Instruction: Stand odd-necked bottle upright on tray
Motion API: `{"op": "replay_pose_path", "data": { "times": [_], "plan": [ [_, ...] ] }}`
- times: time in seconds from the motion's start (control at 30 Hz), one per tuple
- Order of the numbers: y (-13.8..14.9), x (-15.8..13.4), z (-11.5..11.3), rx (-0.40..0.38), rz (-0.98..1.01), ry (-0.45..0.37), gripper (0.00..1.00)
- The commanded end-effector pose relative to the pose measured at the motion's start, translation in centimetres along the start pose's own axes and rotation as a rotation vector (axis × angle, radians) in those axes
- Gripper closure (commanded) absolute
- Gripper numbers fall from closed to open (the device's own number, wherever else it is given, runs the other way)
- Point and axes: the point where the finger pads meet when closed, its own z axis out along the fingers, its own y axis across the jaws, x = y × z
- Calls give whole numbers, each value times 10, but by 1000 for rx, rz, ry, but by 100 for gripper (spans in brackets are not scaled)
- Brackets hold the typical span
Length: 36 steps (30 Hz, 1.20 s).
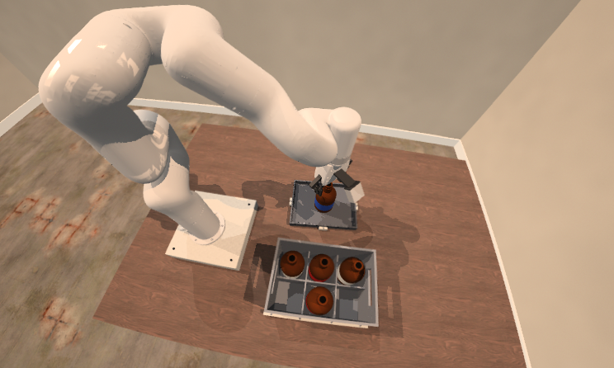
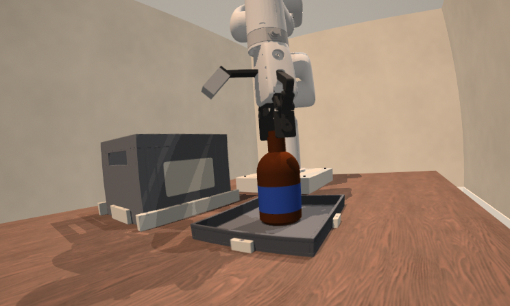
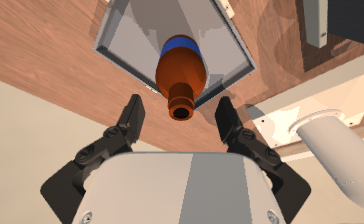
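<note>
A brown bottle with a blue label (image 2: 279, 182) stands upright on the dark tray (image 2: 271, 226); it also shows in the top view (image 1: 324, 197) and the wrist view (image 3: 181, 75). My gripper (image 3: 180, 104) is open, its fingers spread wide on either side of the bottle's mouth with clear gaps and not touching it. In the side view the gripper (image 2: 277, 123) sits at the top of the neck. Several other brown bottles stand in the grey crate (image 1: 322, 282): three in the back row (image 1: 321, 266) and one in the front middle cell (image 1: 318, 300).
The arm's white base plate (image 1: 213, 230) lies left of the tray and crate. The crate (image 2: 166, 171) stands left of the tray in the side view. A wall runs along the table's right side.
</note>
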Motion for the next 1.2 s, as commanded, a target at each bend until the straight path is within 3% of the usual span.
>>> {"op": "replay_pose_path", "data": {
  "times": [0.0, 0.7, 1.17],
  "plan": [
    [-1, 1, -2, 4, 0, 2, 0],
    [-1, 1, -5, 4, 0, 2, 0],
    [-1, 0, -29, 4, 0, 2, 0]
  ]
}}
